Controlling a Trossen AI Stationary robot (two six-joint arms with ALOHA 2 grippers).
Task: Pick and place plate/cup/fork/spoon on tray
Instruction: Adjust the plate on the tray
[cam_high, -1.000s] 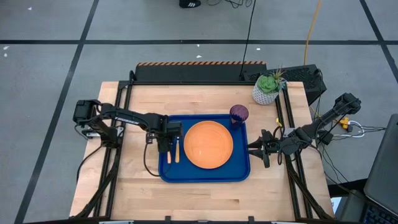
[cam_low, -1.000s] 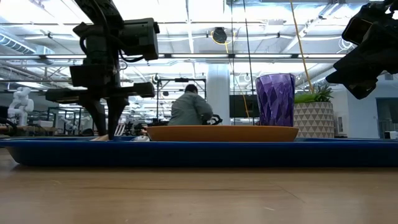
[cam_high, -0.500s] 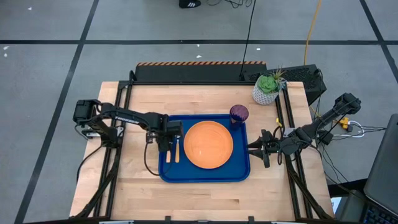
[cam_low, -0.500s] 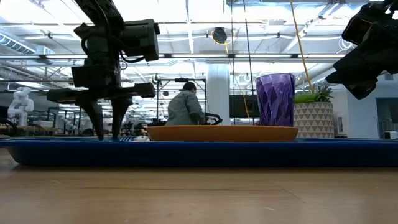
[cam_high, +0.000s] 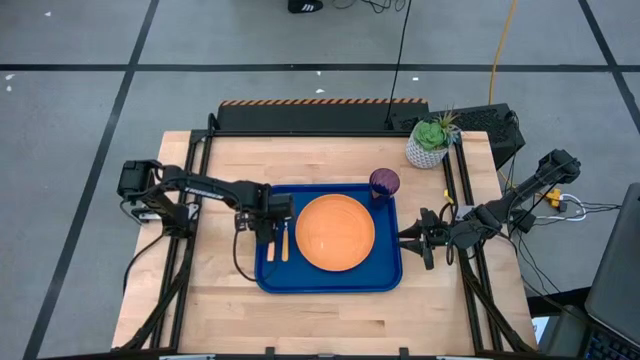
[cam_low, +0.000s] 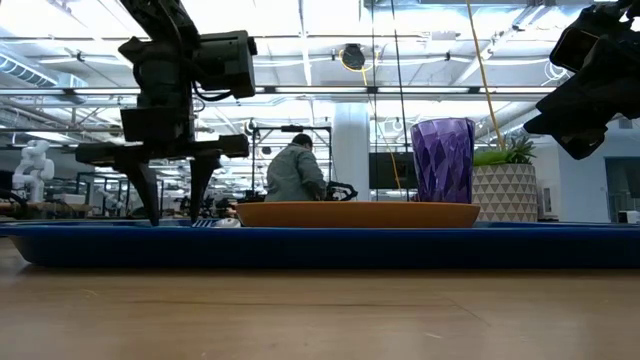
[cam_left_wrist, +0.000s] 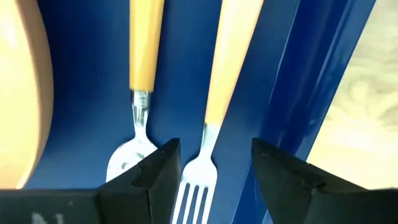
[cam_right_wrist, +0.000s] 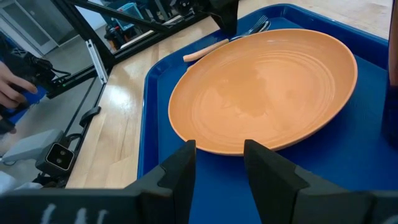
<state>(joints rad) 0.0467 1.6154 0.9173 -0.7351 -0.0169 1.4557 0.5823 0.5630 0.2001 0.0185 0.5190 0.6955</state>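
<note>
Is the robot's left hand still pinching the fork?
Apart. In the left wrist view, the left gripper has spread its fingers, and blue tray shows on both sides of the tan-handled metal fork.

A long blue tray (cam_low: 320, 245) is seen edge-on, resting on a wooden worktop (cam_low: 320, 315). On the tray, an orange plate (cam_low: 357, 214) lies flat, and a purple cup (cam_low: 443, 160) stands upright behind its right part. At left, the left claw (cam_low: 172, 218) is lowered to the tray, its fingers (cam_low: 148, 195) spread apart. A potted plant (cam_low: 505, 185) is seen at right. A seated person (cam_low: 296, 172) is visible in the room behind.
</note>
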